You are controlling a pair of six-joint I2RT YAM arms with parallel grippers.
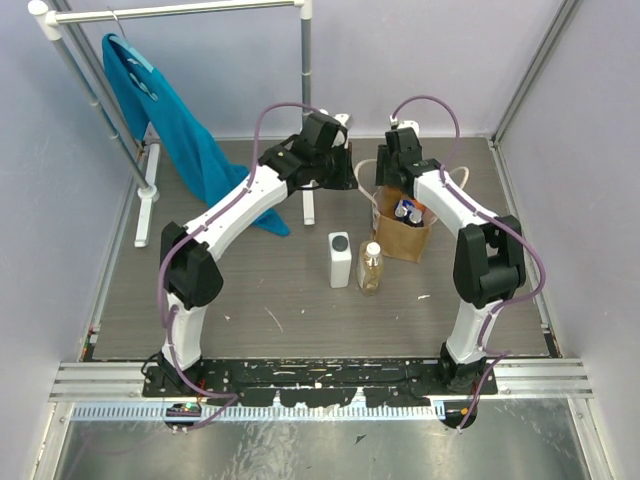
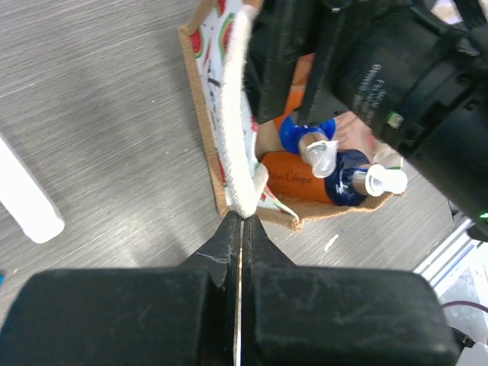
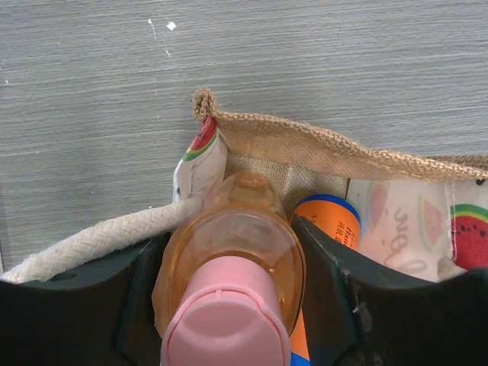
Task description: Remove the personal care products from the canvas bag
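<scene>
Bottle gripped inside the canvas bag (image 1: 405, 240)
The left gripper (image 2: 240, 221) has its fingers pressed together on the bag's cord handle (image 2: 236, 114). The right gripper (image 3: 229, 244) clamps the pink-capped bottle (image 3: 236, 221) inside the bag, right of the tabletop's (image 1: 270, 290) middle. The white bottle (image 1: 340, 260) and amber bottle (image 1: 371, 268) stand just left.

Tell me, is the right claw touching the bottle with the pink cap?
Touching. In the right wrist view, the right gripper has its fingers pressing both sides of the pink-capped bottle.

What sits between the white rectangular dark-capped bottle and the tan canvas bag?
A clear amber bottle with white cap, upright, close beside the white rectangular bottle. Seen in the top external view.
</scene>
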